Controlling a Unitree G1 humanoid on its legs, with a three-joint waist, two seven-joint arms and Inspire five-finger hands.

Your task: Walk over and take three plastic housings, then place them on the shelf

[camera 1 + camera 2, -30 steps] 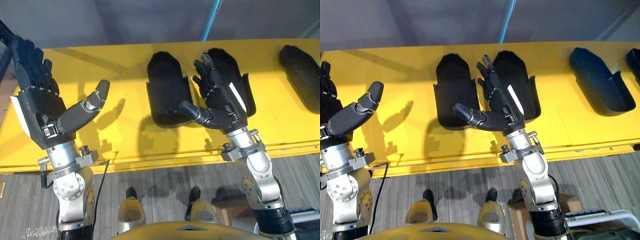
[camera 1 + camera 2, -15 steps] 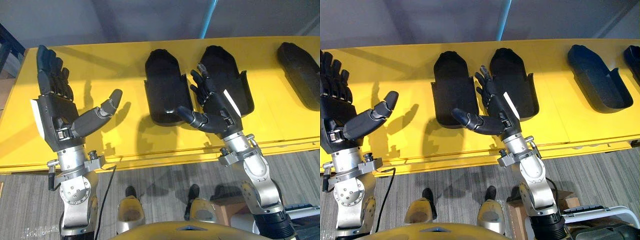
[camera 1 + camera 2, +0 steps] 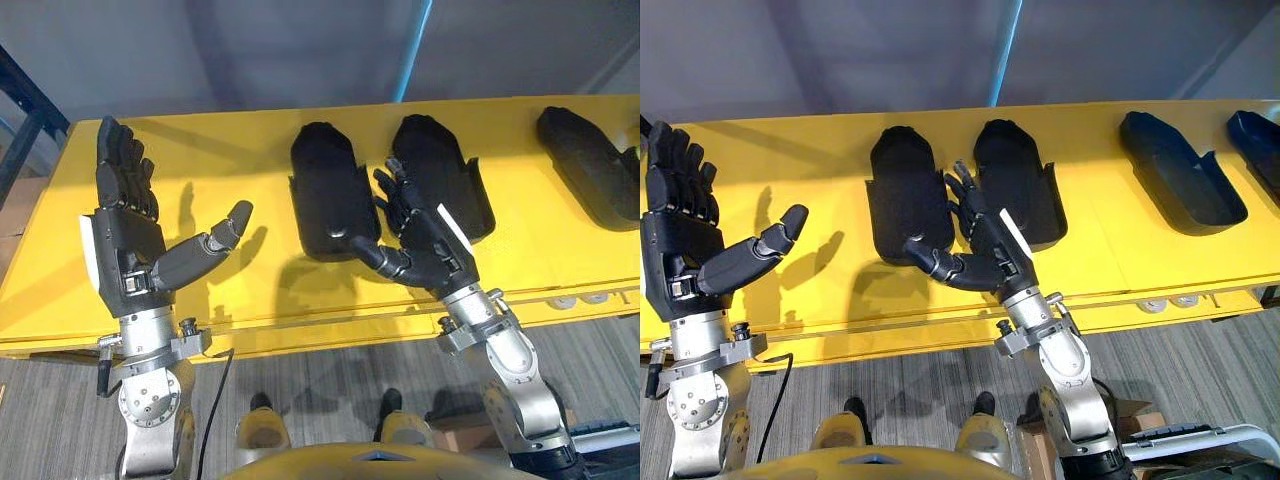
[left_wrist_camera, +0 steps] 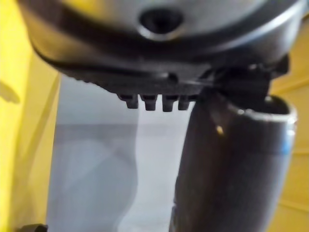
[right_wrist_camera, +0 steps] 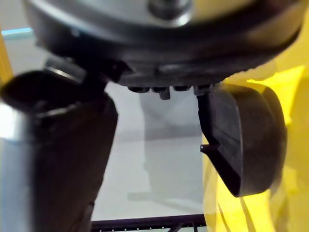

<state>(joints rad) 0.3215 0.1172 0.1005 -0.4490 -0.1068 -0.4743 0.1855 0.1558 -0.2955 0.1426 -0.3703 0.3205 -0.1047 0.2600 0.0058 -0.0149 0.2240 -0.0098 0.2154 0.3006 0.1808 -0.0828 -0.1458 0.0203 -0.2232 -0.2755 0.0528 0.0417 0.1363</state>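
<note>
We are counting, on the yellow table (image 3: 250, 150): left housing (image 3: 325, 190) beside middle housing (image 3: 432, 150), right housing (image 3: 590, 160) well apart. We are holding left hand (image 3: 125, 240) and right hand (image 3: 425, 245) spread, empty, the right above the pair.

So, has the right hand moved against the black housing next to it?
Yes. Judged against that plastic housing, the right hand has drawn back toward the robot and a little to the robot's left.

The left housing (image 3: 900, 190) and middle housing (image 3: 1025, 170) lie just beside each other mid-table (image 3: 820, 150); the third housing (image 3: 1175, 170) lies well apart rightward, the fourth housing (image 3: 1260, 140) at the right edge.
</note>
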